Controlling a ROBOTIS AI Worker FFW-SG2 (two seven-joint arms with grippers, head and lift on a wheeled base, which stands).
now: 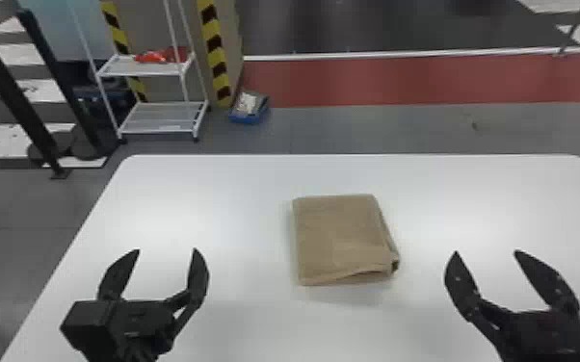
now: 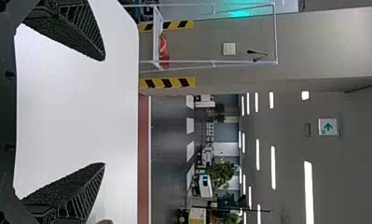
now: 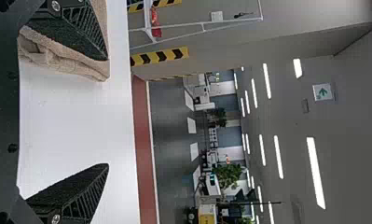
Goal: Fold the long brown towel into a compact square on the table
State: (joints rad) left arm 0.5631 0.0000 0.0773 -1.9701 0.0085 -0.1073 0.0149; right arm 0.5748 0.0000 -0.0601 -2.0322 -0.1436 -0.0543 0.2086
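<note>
The brown cloth towel (image 1: 342,236), folded in a flat, almost square packet, lies on the white, smooth tabletop (image 1: 472,192) w/ rounded corners, btwn the black two-finger L tool (image 1: 166,249) and the same kind of R tool (image 1: 486,251), and it is nearer to the R one. Its layers are visible along the side toward the R tool and along the near edge, where one fold opens a little, w/ a small dark gap at the near R corner. The L tool is spread wide w/ nothing btwn its fingers; the R tool is spread also, and holds nothing. In the R wrist view, part of the towel appears behind one finger of this tool. Ahead of the L tool, beyond the tabletop, stands a white metal shelf rack (image 1: 142,72) w/ a red item (image 1: 159,56) on its upper shelf; a blue box (image 1: 249,115) is on the floor beside the rack.
</note>
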